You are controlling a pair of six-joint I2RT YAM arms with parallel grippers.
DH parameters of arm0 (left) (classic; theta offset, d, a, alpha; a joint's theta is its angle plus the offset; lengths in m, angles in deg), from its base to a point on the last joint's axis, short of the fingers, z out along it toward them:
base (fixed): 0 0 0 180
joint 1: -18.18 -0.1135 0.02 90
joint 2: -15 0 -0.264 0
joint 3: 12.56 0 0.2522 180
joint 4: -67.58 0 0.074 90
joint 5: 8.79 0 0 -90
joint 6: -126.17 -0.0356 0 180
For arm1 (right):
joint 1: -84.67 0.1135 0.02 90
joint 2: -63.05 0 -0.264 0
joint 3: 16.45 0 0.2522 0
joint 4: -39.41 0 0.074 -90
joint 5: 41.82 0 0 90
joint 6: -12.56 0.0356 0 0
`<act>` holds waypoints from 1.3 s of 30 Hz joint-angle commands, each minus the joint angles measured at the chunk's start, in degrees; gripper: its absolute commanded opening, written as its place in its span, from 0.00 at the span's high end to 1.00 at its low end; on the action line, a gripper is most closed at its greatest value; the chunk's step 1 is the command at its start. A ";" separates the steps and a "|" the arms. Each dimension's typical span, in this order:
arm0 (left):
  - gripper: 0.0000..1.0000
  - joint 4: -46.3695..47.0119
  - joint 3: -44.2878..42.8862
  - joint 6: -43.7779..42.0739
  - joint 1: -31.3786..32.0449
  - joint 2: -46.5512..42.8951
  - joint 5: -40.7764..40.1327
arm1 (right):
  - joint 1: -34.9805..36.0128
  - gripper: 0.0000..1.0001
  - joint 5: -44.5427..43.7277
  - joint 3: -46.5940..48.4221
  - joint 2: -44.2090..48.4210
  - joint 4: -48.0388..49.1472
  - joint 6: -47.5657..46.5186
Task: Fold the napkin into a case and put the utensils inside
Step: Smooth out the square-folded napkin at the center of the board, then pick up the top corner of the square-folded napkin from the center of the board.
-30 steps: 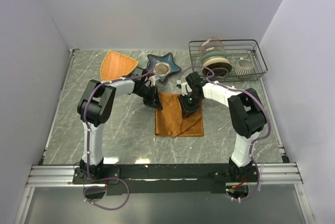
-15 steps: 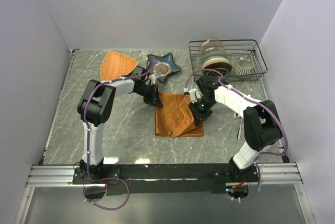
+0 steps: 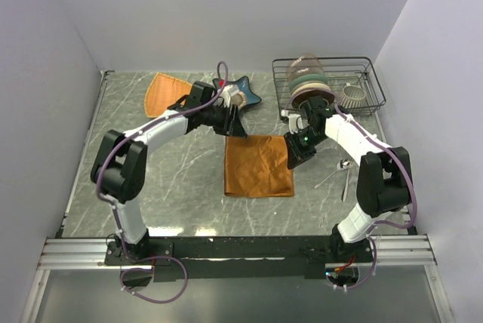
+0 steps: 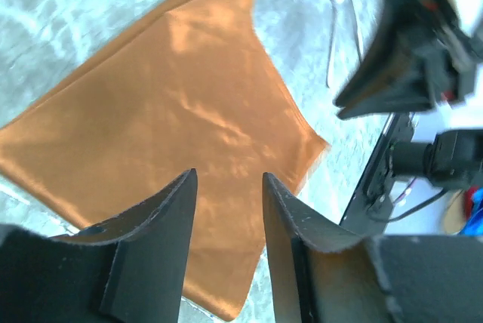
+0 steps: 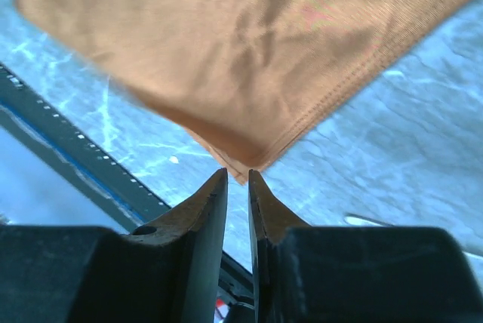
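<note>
Napkin [image 3: 259, 166] lies flat beneath the left end effector [image 4: 229, 179], jaws apart, empty. Right end effector [image 5: 238, 176], jaws narrow at the corner just ahead (gripped or not, I cannot tell), should catch both layers before folding.

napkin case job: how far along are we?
Early. Done: napkin lies flat, seemingly folded once, doubled edges showing. In hand: left gripper open above it, empty; right gripper at its corner, grip unclear. Left: narrowing it into a case, then loading the utensils, lying bare on the table.
</note>
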 commanded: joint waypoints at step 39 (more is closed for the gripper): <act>0.44 -9.35 17.29 -17.60 -10.96 -25.93 -4.06 | 18.03 0.51 -12.27 -30.92 20.86 21.21 -46.88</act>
